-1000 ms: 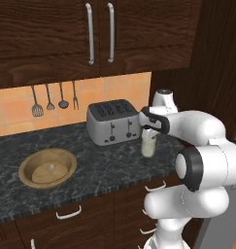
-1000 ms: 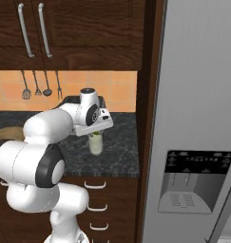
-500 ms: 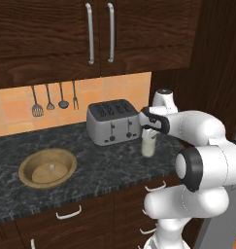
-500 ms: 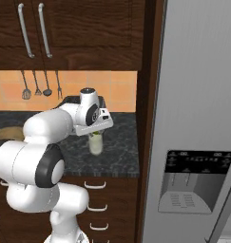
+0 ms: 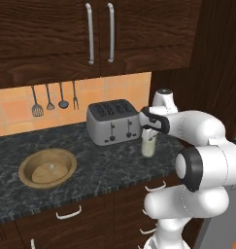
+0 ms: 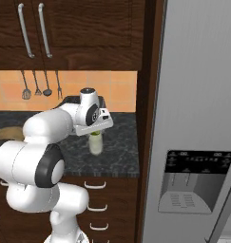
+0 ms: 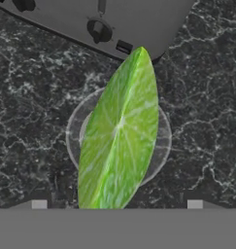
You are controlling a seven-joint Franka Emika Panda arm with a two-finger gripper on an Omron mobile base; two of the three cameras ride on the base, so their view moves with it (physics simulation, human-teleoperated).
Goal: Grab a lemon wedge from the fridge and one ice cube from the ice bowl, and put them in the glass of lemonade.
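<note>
The fridge [image 6: 197, 118], a tall slab of smooth grey metal with a black dispenser recess, fills the 3 o'clock side of the right base view. On the speckled black stone counter [image 5: 105, 168], the ice bowl [image 5: 47, 168] of turned light wood sits at 9 o'clock, a tiny pale ice cube [image 5: 52, 167] inside it. The boxy brushed-steel toaster [image 5: 113, 121] stands at centre, with the glass of lemonade [image 5: 148, 144] just beside it at 4 o'clock: clear, rigid, easily tipped.

In the hand view, the lemon wedge [image 7: 120, 138] hangs directly over the glass mouth, glossy, soft and light, likely slippery; its rind edges seem the best hold. The gripper [image 5: 147, 127] hovers above the glass, but whether its jaws are spread cannot be told.
</note>
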